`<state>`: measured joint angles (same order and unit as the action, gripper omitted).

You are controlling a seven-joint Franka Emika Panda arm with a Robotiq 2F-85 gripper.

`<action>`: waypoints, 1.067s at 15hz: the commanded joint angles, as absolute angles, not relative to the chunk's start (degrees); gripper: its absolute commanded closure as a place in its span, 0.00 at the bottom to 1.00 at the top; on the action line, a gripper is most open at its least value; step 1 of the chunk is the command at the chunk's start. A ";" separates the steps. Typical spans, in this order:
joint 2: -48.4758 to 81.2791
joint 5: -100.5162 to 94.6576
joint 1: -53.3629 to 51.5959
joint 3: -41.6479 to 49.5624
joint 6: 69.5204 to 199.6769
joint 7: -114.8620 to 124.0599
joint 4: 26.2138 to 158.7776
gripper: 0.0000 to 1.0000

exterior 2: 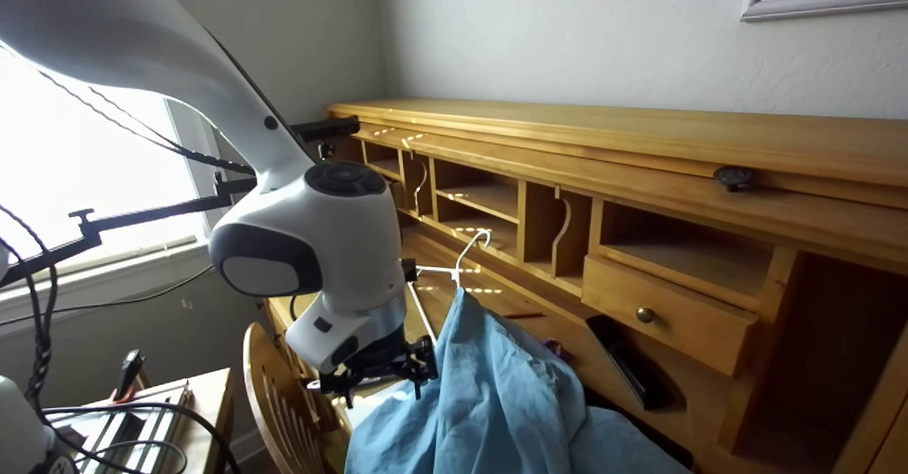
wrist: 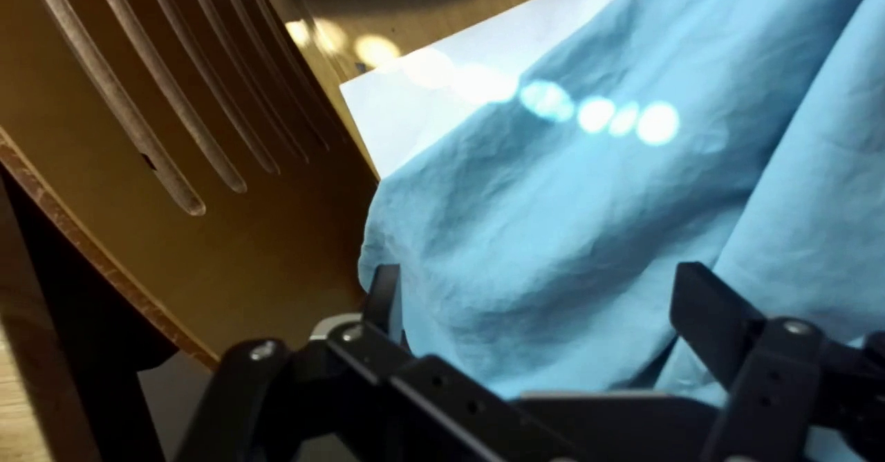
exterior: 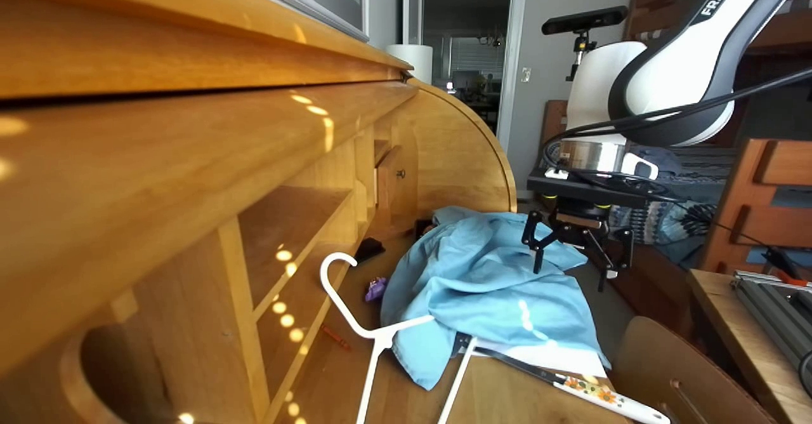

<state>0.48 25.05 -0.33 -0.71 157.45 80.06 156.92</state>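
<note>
The gripper (wrist: 536, 303) stands wide, its two fingers (wrist: 709, 324) well apart and directed downward; nothing is seen clamped between them; the blue cloth (wrist: 553, 241) lies below and beyond the fingertips, filling most of the gap in the wrist view; one finger shows against the cloth's outer border, the other against its body, near a deep fold; whether either finger touches the fabric cannot be told.

In both exterior views the gripper hangs at the chair-side border of the cloth rather than over its middle; the cloth lies crumpled on the desk (exterior: 507, 395), its bulk between the gripper and the compartments (exterior 2: 482, 201); small sunlit spots (wrist: 657, 123) show on its surface.

A white sheet (wrist: 415, 116) projects from beneath the cloth; a flower-handled utensil (exterior: 571, 386) lies just beside it; a wooden chair (exterior: 647, 360) stands at the desk's edge; a white hanger (exterior: 382, 338) meets the cloth at one arm, though whether that arm runs inside the fabric cannot be determined; a purple object (exterior: 376, 289) and an orange stick (exterior: 335, 337) lie on the desk near the compartments; a dark oblong object (exterior 2: 628, 364) lies in front of a small drawer (exterior 2: 660, 314).
</note>
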 commanded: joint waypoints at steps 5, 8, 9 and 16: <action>10.38 33.01 0.51 -0.53 161.96 81.75 153.00 0.00; 13.86 35.43 1.17 -1.31 163.08 81.18 150.40 0.00; 14.67 35.66 1.15 -1.42 163.30 81.39 149.75 0.10; 17.86 35.84 1.09 -1.78 164.64 81.73 147.58 0.70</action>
<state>16.27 33.85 0.61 -0.90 163.29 81.83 148.76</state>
